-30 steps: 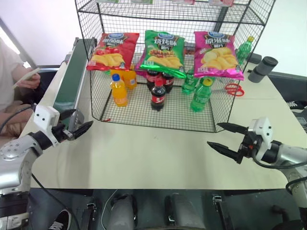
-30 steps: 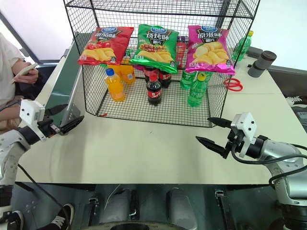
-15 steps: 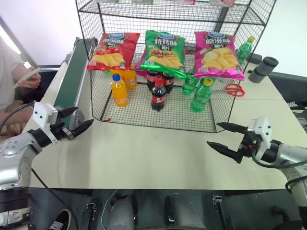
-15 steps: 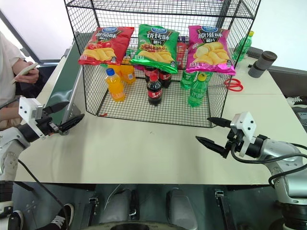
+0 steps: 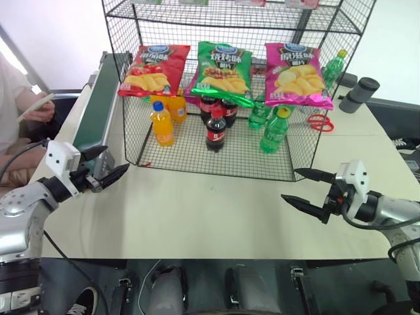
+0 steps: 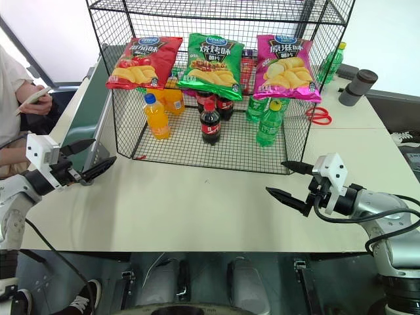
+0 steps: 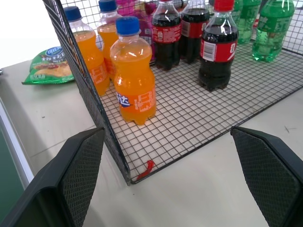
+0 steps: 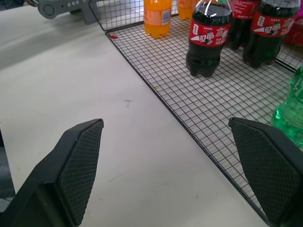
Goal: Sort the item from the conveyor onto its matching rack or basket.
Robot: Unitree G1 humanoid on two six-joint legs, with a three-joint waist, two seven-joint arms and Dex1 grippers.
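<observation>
A green chip bag (image 7: 49, 66) with a blue logo lies flat on the table, outside the left wall of the black wire rack (image 5: 184, 147). A second bag of the same look (image 5: 223, 71) hangs on the rack's front between a red bag (image 5: 152, 69) and a pink bag (image 5: 298, 73). The dark-green conveyor (image 5: 95, 108) runs along the table's left side. My left gripper (image 5: 117, 159) is open at the conveyor's near end, by the rack's front left corner. My right gripper (image 5: 289, 184) is open over the table in front of the rack's right corner. Neither holds anything.
Orange (image 5: 162, 123), cola (image 5: 216, 130) and green (image 5: 274, 130) bottles stand on the rack floor. Red scissors (image 5: 319, 122) and dark cylinders (image 5: 359, 94) lie to the right of the rack. A person (image 5: 26, 111) sits at the far left beside the conveyor.
</observation>
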